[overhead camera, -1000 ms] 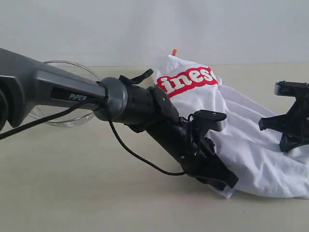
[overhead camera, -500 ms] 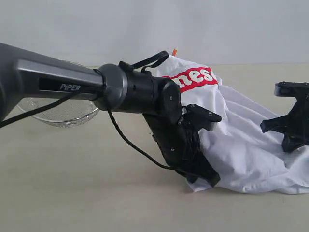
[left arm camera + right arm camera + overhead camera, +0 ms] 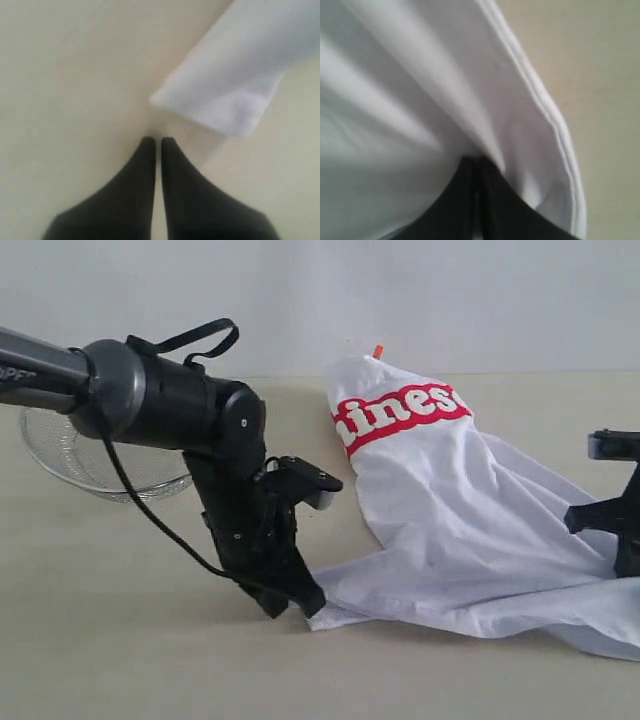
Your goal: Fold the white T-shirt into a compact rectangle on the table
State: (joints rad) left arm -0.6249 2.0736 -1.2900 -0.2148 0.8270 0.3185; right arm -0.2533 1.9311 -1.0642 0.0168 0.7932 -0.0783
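T-shirt (image 3: pixel 470 520): white, crumpled, lying across the right half of the pale surface (image 3: pixel 120 650). Its red lettering (image 3: pixel 400 412) is at the far end.
Left arm (image 3: pixel 190 420): dark and bulky, reaching in from the left and standing in front of the basket.
Basket (image 3: pixel 65 455): round wire mesh, on the surface well apart from the shirt. The arm hides part of it.
Left gripper (image 3: pixel 295 602): jaws pressed together and holding nothing, tips down by the shirt's near corner. The left wrist view shows a strip of bare surface between tips and hem.
Right gripper (image 3: pixel 476 161): jaws closed. Cloth folds run straight into the tips, so it looks pinched. The exterior view cuts this gripper off at the edge.
Orange tag (image 3: pixel 378 351): tiny, at the shirt's far tip.
Hard to see: both wrist views are blurred, and the folds break up the lettering.
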